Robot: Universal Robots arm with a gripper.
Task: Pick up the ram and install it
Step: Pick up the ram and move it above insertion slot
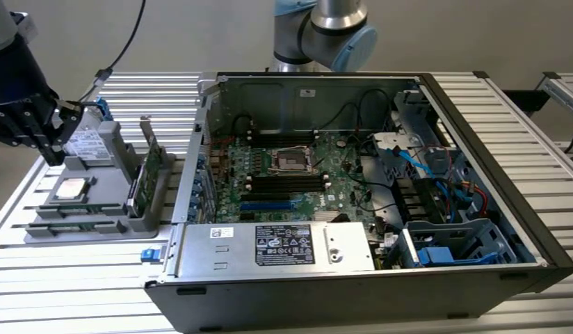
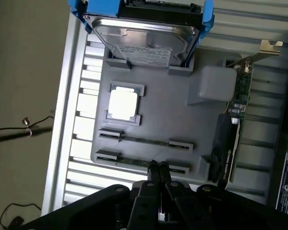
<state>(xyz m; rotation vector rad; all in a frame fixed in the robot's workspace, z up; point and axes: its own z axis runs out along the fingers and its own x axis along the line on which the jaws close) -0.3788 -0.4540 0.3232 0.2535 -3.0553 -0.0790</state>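
Gripper [image 2: 158,166], jaws nearly together and seemingly empty, hung above the tray [image 2: 173,120]; ram [image 2: 134,160] lay seated at its near end, installation outstanding

Little legible anywhere. Black sticker [image 1: 284,245] and small white sticker [image 1: 222,233] on the silver power supply [image 1: 347,249], lower centre of the exterior view, carrying print too fine to make out. Same for the white label [image 2: 144,52] on the hard drive [image 2: 134,32]; the lettering on the expansion card [image 2: 241,91] reads "NVIDIA".
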